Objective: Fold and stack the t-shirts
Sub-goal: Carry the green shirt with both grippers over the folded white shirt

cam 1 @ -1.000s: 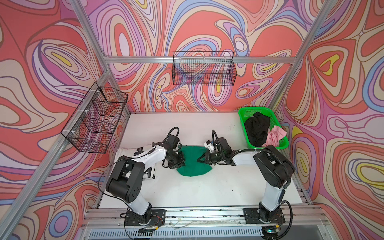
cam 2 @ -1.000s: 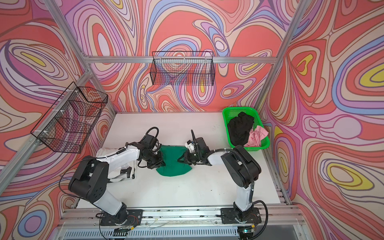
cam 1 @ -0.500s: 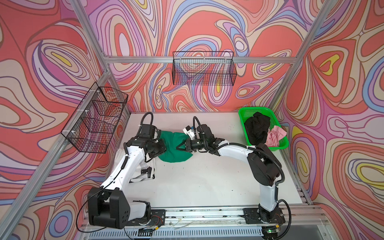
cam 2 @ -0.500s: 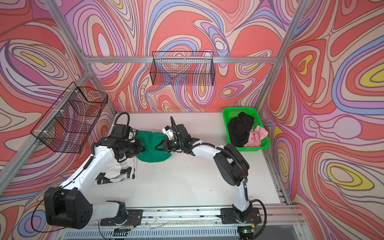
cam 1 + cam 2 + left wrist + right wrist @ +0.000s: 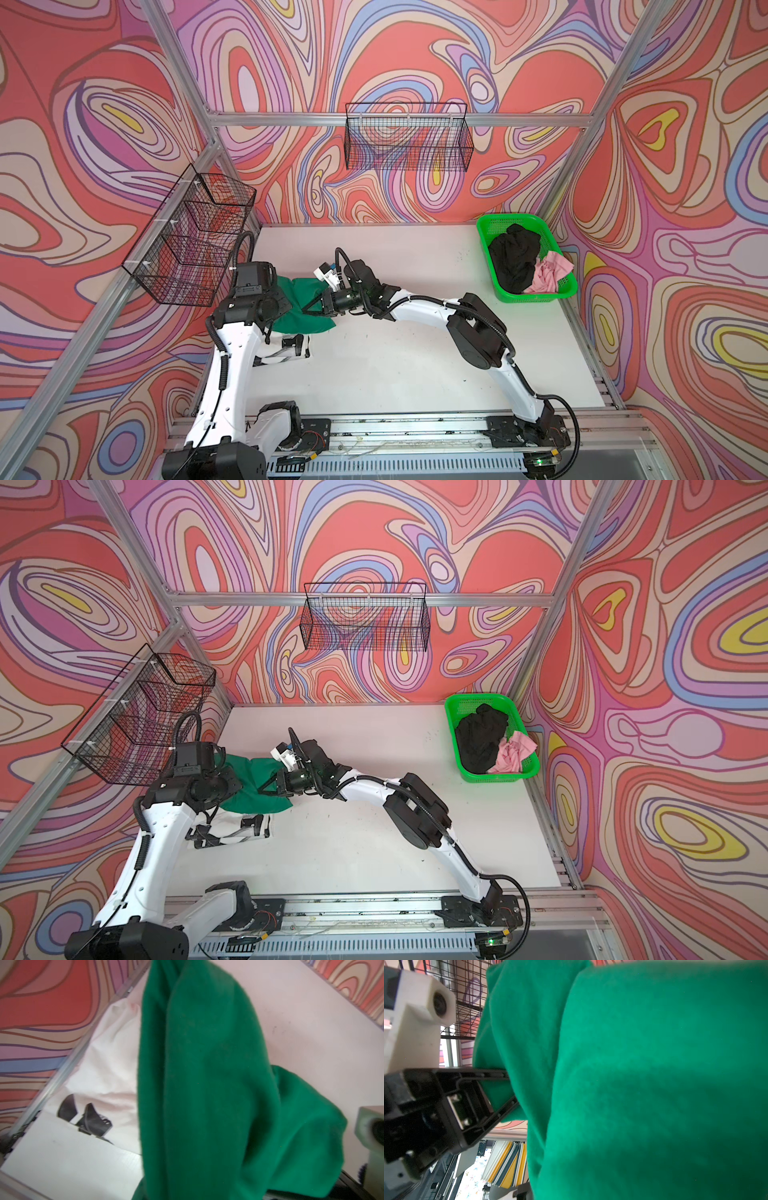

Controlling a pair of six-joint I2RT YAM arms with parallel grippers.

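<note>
The dark green t-shirt hangs bunched between our two grippers at the table's left side, just above the white t-shirt with black marks that lies on the table. The left gripper and the right gripper are both clamped tight on its cloth. It looks soft, light and limp. We judge it will slump wherever it is unsupported, so paired hem or shoulder corners are the best holds. The black t-shirt and the pink t-shirt lie crumpled in the green basket — side by side, touching.
</note>
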